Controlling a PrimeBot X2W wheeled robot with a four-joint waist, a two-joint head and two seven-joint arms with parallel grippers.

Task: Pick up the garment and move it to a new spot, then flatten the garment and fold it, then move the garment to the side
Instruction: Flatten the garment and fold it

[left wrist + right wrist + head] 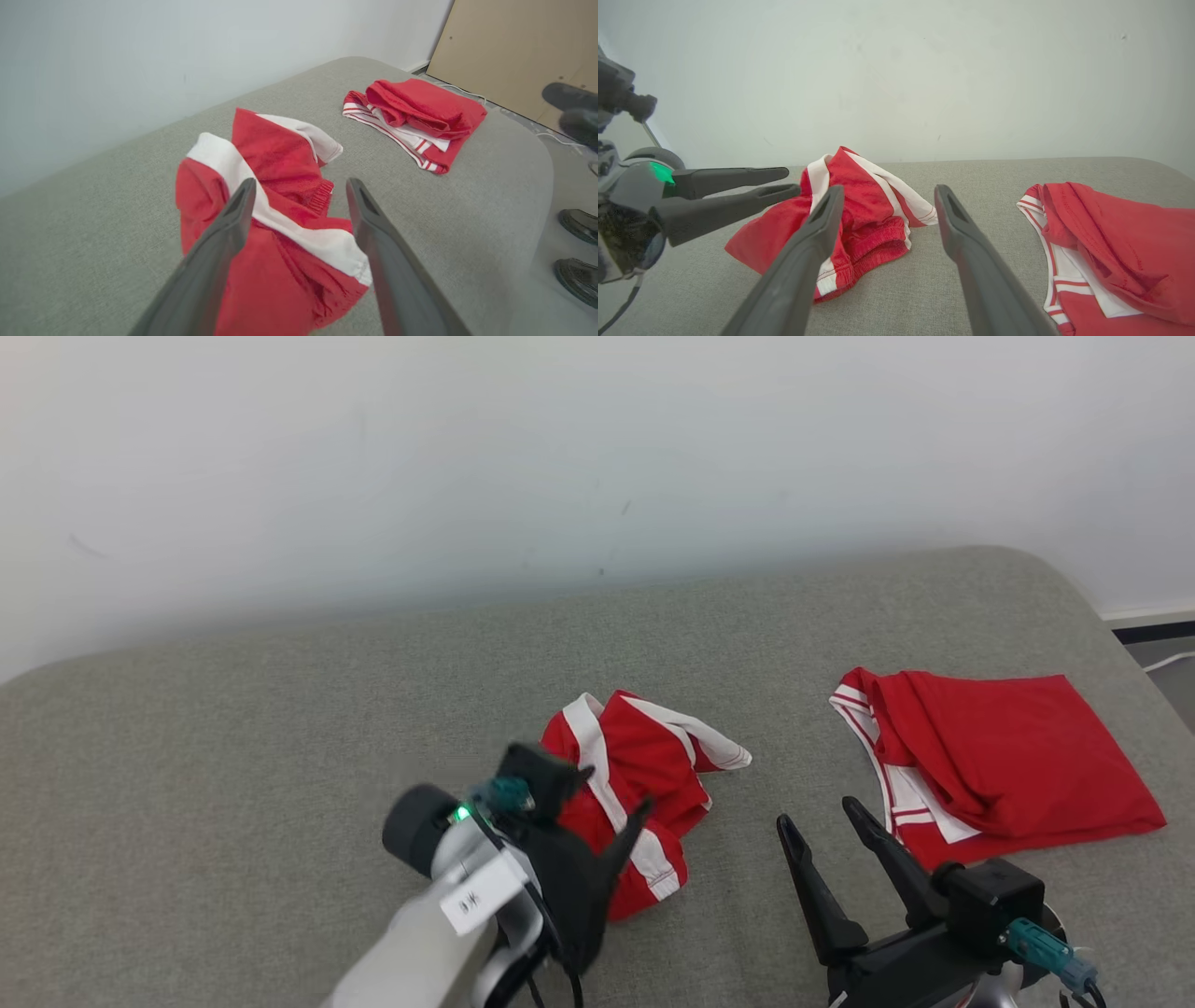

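Now my left gripper (pixel 301 186) hangs wide open over the crumpled garment (pixel 653 747), gripping nothing; my right gripper (pixel 817 814) gapes empty between it and a folded garment (pixel 1018 756).

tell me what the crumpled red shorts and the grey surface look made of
Crumpled red shorts: thin soft cloth, faint sheen, likely synthetic; it bunches in loose folds. Grey surface: matte woven cloth, fine weave showing; rounded edge suggests padding.
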